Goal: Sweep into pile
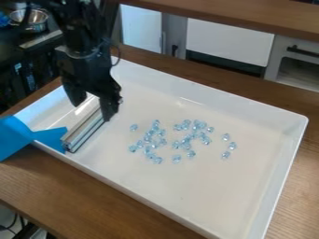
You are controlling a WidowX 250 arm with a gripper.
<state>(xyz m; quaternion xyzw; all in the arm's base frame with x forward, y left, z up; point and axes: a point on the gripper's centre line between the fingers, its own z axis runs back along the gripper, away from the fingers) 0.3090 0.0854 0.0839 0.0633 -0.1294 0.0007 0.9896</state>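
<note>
The black gripper [92,111] hangs over the left part of the white tray [249,196], its two fingers spread apart. Right below it, a long silvery bar-shaped sweeper [85,130] lies along the tray's left side, its far end close beside the right-hand finger. I cannot make out whether that finger touches it. Small clear blue pieces [149,135] are scattered over the middle of the tray, with a looser few [232,146] farther right.
Blue material [18,137] lies at the tray's left corner, reaching to the sweeper's near end. Raised walls surround the tray on a wooden table [62,179]. A metal pot [31,18] stands at the upper left, and cabinets [230,39] are behind.
</note>
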